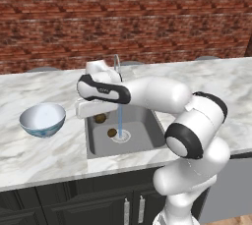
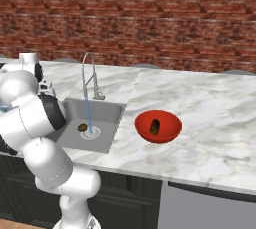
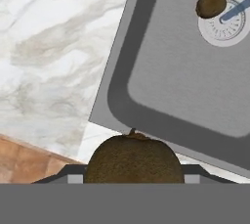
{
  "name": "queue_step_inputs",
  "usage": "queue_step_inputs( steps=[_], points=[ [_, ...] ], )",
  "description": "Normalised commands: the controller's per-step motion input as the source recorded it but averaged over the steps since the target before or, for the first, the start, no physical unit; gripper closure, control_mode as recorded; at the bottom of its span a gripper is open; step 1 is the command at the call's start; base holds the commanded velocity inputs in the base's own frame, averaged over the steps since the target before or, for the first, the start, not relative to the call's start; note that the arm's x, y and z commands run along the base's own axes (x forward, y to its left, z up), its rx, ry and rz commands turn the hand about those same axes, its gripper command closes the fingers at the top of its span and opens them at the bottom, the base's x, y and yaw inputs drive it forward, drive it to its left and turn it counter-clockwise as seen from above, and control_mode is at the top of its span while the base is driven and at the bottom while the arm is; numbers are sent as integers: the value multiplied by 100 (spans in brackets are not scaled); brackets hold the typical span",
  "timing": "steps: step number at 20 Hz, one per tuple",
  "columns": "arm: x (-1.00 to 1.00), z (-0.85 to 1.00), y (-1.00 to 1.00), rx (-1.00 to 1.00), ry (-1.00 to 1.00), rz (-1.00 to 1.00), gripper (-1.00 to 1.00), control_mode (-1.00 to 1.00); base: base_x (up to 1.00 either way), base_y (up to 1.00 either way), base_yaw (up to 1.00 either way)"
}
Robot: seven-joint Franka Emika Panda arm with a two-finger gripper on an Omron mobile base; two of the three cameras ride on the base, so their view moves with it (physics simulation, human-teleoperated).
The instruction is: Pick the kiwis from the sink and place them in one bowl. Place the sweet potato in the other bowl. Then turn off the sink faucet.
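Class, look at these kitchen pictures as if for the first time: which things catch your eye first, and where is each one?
The big white arm bends over the sink, its gripper closed on a kiwi. Water streams from the faucet onto the drain, where a second kiwi lies. The red bowl right of the sink holds the sweet potato; a white bowl sits left.

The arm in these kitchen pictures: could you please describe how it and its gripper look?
The arm is a chain of glossy white rounded segments with black bands at the joints, rising from a white pedestal. A black wrist section carries small pale lettering. The gripper is a white block-shaped hand. No cables show.
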Motion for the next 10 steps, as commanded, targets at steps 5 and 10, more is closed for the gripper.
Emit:
queue_step_inputs(
  steps=[5,10],
  points=[
    [0,0,17,2,-7,10,100,-100,0,0,0],
    [0,0,7,4,-9,10,100,-100,0,0,0]
  ],
)
